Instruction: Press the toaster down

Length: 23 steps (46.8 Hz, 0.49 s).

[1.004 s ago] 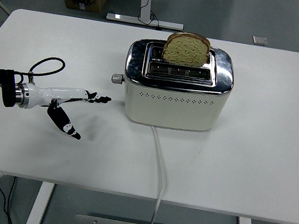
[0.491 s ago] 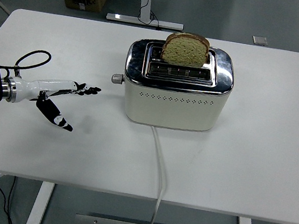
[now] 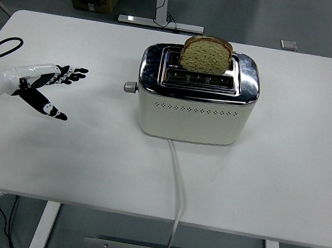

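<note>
Toaster (image 3: 197,95) well right of left hand (image 3: 38,79) | fingers (image 3: 72,73) spread, holding nothing

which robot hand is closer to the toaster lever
Left. The left robot hand hovers open over the table's left part, well left of the lever on the toaster. The right robot hand is not in view.

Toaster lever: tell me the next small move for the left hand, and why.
Probably keep moving the left hand up and leftward, away from the lever knob on the toaster's left end. The hand is open, fingers spread, holding nothing, well to the left of the toaster with bare table between. The bread slice stands high in the rear slot, so the lever looks unpressed.
</note>
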Available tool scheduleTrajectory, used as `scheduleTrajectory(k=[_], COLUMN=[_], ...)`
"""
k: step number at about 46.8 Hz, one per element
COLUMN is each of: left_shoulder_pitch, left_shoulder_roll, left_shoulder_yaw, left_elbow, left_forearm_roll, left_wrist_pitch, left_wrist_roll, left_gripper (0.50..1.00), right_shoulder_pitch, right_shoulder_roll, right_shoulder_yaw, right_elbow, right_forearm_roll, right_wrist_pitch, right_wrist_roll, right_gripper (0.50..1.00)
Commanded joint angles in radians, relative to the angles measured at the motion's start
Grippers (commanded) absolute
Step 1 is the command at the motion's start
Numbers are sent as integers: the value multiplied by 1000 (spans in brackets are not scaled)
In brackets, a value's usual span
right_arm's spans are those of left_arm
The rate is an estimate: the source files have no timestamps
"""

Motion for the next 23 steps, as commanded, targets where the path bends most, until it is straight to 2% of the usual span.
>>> scheduleTrajectory(k=[1,17,23], left_shoulder_pitch=[0,-3,-20], left_shoulder_roll=[1,-5,-9], left_shoulder_yaw=[-3,-6,-17], left_elbow=[4,59,116], left_forearm_roll=[-39,-274,-363], left_wrist_pitch=[1,9,57], left_wrist_roll=[0,-4,-3], left_gripper=[1000,1000,1000], right_shoulder_pitch=[0,0,0], right_shoulder_roll=[0,0,0], right_shoulder_yaw=[0,0,0], right_elbow=[0,0,0], right_forearm_roll=[0,0,0], right_wrist_pitch=[0,0,0], right_wrist_roll=[1,-1,-1], right_gripper=[998,998,998])
